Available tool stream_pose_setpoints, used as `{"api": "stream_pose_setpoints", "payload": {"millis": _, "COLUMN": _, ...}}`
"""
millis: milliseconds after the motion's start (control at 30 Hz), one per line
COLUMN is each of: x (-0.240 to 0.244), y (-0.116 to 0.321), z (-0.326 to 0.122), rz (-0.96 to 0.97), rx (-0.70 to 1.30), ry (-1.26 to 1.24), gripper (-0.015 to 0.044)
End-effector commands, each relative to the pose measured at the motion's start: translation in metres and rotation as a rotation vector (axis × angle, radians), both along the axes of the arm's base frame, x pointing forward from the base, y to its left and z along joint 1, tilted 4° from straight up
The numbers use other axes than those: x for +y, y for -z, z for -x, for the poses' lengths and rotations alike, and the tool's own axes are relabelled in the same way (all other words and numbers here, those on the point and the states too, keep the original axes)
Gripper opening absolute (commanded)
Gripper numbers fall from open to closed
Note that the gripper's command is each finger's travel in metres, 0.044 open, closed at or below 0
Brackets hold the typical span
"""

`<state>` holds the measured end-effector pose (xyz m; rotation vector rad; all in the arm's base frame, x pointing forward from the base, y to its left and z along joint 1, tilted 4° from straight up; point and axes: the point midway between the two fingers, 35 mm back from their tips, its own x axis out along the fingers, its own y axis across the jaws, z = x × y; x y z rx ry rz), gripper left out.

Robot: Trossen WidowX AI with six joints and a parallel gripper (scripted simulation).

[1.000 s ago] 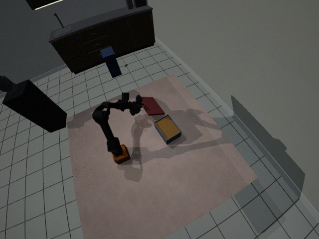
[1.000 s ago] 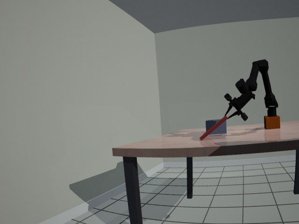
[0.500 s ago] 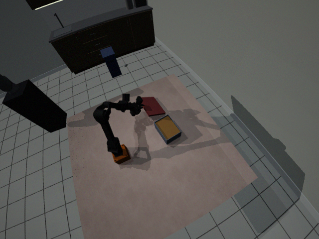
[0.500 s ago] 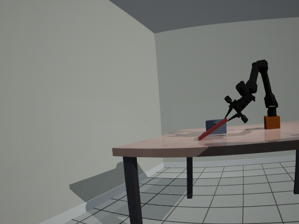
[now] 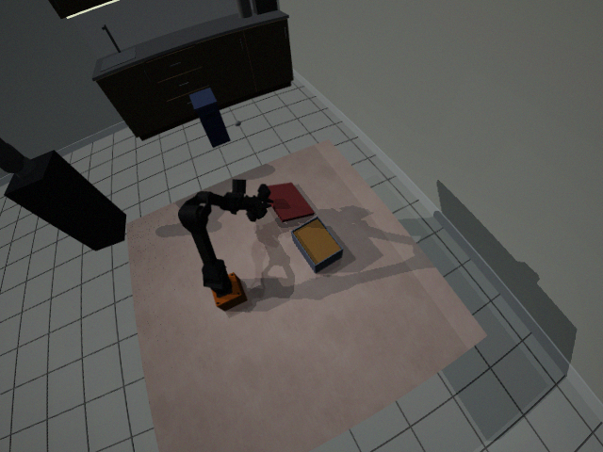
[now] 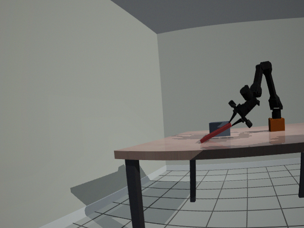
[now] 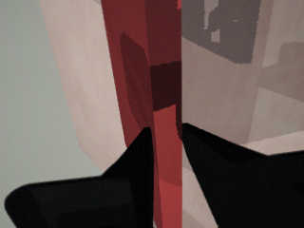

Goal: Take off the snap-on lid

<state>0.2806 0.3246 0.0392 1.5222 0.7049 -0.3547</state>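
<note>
The red lid point(image 5: 293, 201) point(image 6: 215, 133) point(image 7: 163, 85) is off the box and tilted. Its far edge is low, at or just over the table, and its near edge is raised. My gripper point(image 5: 270, 202) point(image 6: 230, 123) point(image 7: 165, 131) is shut on that raised edge, one finger on each face. The blue-grey storage box point(image 5: 329, 261) point(image 6: 223, 131) stands open and upright on the table point(image 5: 311, 340) point(image 6: 152, 148), beside the lid. An orange-yellow surface shows inside it. In the exterior view the lid hides part of the box.
The orange arm base point(image 5: 230, 295) point(image 6: 276, 124) stands on the table, to the left of the box in the top view. The table's back edge is beyond the lid in the top view. A dark cabinet and a blue block stand off the table.
</note>
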Motion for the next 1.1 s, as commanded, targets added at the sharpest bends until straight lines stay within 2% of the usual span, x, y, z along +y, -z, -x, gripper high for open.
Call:
{"api": "stream_pose_setpoints", "payload": {"millis": 0, "x": -0.002, "y": 0.012, "z": 0.002, "rz": 0.016, "rx": 0.015, "ry": -0.003, "gripper": 0.0}}
{"api": "stream_pose_setpoints", "payload": {"millis": 467, "x": -0.001, "y": 0.023, "z": 0.002, "rz": 0.016, "rx": 0.016, "ry": -0.003, "gripper": 0.0}}
{"api": "stream_pose_setpoints", "payload": {"millis": 800, "x": 0.001, "y": 0.012, "z": 0.0, "rz": 0.015, "rx": 0.015, "ry": -0.003, "gripper": 0.0263}}
{"api": "stream_pose_setpoints", "payload": {"millis": 867, "x": 0.001, "y": 0.012, "z": 0.0, "rz": 0.015, "rx": 0.015, "ry": -0.003, "gripper": 0.0275}}
{"api": "stream_pose_setpoints", "payload": {"millis": 1067, "x": -0.003, "y": 0.015, "z": 0.012, "rz": 0.016, "rx": 0.016, "ry": -0.003, "gripper": 0.0432}}
